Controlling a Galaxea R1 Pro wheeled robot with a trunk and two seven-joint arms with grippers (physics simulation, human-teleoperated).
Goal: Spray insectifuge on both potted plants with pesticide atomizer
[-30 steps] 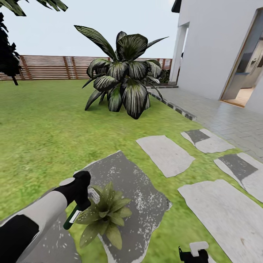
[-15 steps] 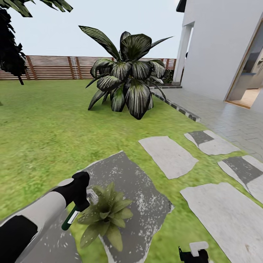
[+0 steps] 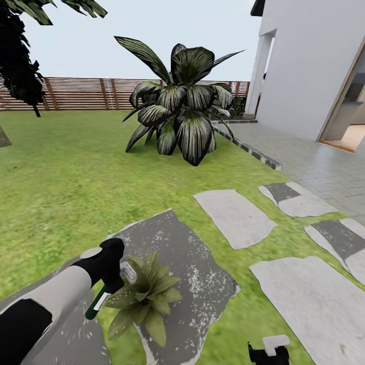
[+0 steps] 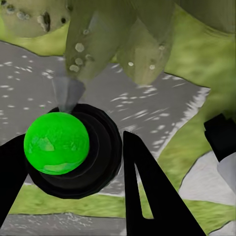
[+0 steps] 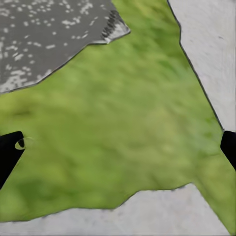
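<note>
In the head view my left gripper [image 3: 108, 285] is shut on the pesticide atomizer [image 3: 95, 305], a slim dark green bottle with a white label. Its pale grey spray head [image 3: 128, 272] touches the leaves of a potted plant [image 3: 145, 300], a low green rosette on a dark grey stone [image 3: 195, 268]. In the left wrist view the atomizer's bright green end [image 4: 56, 142] sits between the black fingers [image 4: 147, 196] of the left gripper [image 4: 69, 143], and droplet-speckled leaves [image 4: 110, 42] hang just beyond. My right gripper [image 5: 118, 147] stands open over the lawn, low at the head view's edge [image 3: 268, 352].
A big dark broad-leaved bush [image 3: 177, 106] stands ahead on the lawn. Pale stepping stones [image 3: 234, 215] [image 3: 314, 299] lie to the right. A white house wall [image 3: 309, 66] with grey paving [image 3: 314, 162] is at far right; a brown slatted fence [image 3: 76, 94] closes the back.
The whole view has shifted slightly, so the camera turned a little left. The left arm still holds the atomizer at the plant, with hardly any movement.
</note>
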